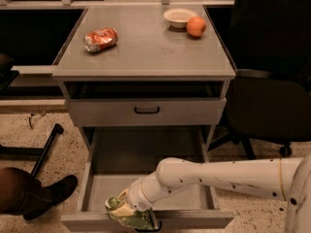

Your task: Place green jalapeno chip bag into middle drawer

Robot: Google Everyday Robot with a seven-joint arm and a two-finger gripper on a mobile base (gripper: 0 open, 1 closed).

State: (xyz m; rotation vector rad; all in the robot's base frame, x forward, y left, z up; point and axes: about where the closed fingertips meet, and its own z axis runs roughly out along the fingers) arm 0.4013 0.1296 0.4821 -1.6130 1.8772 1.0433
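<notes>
While the green jalapeno chip bag [127, 213] is at the open middle drawer [99, 191] but not yet lying flat in its tray, the entry reads as follows.

Step in hand: lowering and depositing, judged near its end. The drawer is pulled fully out and the bag has reached it.

Next move, as a judgement: carry the bag a little back from the front wall toward the bare tray floor, let go, then lift the arm [233, 176] clear without dragging the foil out again. Risk: the bag is light and crinkled, and from this spot it could tip outward over the front edge.

Item, pincer [139, 204]: low over the front left part of the tray, at the end of the white arm that reaches in from the right. Its tip is buried in the foil, clenched on the bag.

Item, bag: crumpled, touching the pincer's tip on the near, lower-left side, and overlapping the drawer's front wall just left of the black handle. Whether it rests on that wall or hangs above it cannot be told.

Other items: counter [146, 52] with crushed soda can [100, 39] at left, white bowl [179, 17] and orange [196, 26] side by side at back right; handled drawer front [146, 111] above, closed; dark chair [272, 106] at right; boot [51, 194] on the floor at left.
</notes>
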